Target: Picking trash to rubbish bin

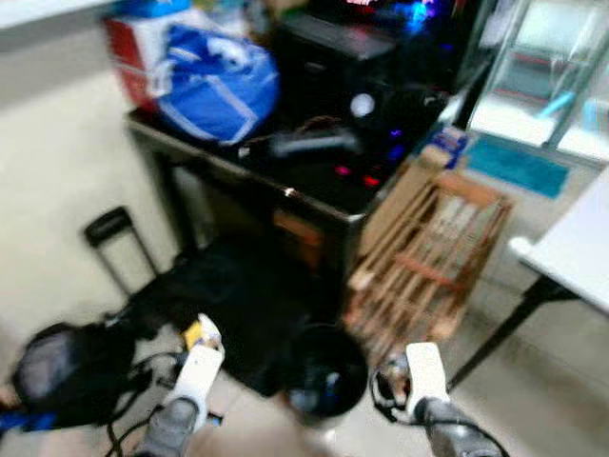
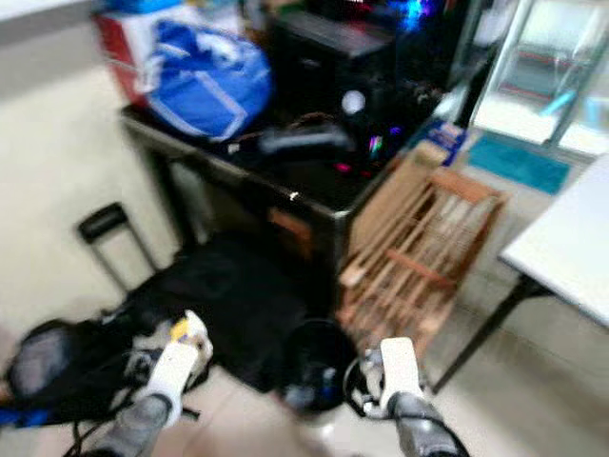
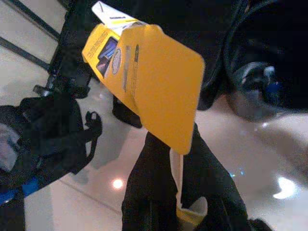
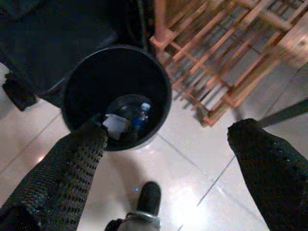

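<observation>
Left gripper (image 3: 178, 159) clamped on flat yellow cardboard package (image 3: 144, 79), held up over pale tiled floor (image 3: 250, 159), left of round black plastic rubbish bin (image 4: 118, 94). Right gripper (image 4: 168, 159) spread wide, nothing between fingers (image 4: 72, 163), hovering just beside bin, bottle and scraps inside. Wooden slatted rack (image 1: 428, 257) right of bin; black backpack (image 1: 67, 371) on floor at left.

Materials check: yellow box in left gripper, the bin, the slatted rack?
Yellow box: thin printed cardboard, by its flat folded flap. Bin: black, smooth, likely plastic. Slatted rack: bare light wood, by its colour and joined slats. Left gripper clamps the box.
</observation>
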Controlling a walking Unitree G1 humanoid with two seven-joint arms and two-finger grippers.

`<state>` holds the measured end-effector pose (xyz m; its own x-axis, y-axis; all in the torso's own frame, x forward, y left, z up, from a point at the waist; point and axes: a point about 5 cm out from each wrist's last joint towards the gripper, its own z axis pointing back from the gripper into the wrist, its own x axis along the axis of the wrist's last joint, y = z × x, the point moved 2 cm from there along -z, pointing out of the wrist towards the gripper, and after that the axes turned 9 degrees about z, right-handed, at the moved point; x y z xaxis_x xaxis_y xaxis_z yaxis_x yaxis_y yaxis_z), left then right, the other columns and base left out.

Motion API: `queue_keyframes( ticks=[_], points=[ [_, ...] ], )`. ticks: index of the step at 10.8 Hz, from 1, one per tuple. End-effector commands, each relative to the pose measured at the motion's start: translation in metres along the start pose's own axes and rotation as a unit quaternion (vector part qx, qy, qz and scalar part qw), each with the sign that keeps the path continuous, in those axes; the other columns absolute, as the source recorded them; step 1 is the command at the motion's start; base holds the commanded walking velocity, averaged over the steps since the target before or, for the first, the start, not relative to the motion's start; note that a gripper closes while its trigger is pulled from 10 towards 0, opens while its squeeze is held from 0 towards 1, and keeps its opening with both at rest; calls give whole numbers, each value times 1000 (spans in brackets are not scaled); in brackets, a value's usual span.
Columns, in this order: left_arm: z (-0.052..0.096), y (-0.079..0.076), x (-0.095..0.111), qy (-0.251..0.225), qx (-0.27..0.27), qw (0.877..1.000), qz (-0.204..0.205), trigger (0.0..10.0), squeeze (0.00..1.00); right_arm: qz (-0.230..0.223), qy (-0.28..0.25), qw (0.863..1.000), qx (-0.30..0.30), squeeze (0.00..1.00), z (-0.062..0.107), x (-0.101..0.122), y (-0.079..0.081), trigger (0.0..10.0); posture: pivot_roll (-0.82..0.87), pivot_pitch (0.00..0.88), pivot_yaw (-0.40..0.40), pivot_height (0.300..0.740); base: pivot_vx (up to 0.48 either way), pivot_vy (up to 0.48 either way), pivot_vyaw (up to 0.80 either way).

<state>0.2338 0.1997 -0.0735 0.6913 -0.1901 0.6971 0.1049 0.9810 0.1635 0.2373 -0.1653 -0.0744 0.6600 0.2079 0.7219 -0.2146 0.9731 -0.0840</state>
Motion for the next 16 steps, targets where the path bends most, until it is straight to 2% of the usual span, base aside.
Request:
queue_keyframes(
  ticks=[1, 7, 13, 16],
  points=[
    [0, -2, -1, 3, -2, 1000, -5, 10000, 0, 3, 0, 1000, 0, 0, 0, 1, -2, 10000, 7, 21, 34, 740, 0, -270, 0],
    [0, -2, 0, 1, -1, 1000, -4, 10000, 0, 3, 0, 1000, 1, 0, 0, 1, -2, 10000, 8, 22, 33, 740, 0, -268, 0],
    [-1, -3, 2, -3, -1, 1000, 9, 10000, 0, 4, 2, 1000, 5, 0, 0, 0, -1, 10000, 9, 27, 33, 740, 0, 0, 0],
    [0, -1, 1, 0, 3, 1000, 3, 10000, 0, 5, 3, 1000, 7, 0, 0, -1, 0, 10000, 9, 29, 32, 740, 302, 0, 0]
  ],
)
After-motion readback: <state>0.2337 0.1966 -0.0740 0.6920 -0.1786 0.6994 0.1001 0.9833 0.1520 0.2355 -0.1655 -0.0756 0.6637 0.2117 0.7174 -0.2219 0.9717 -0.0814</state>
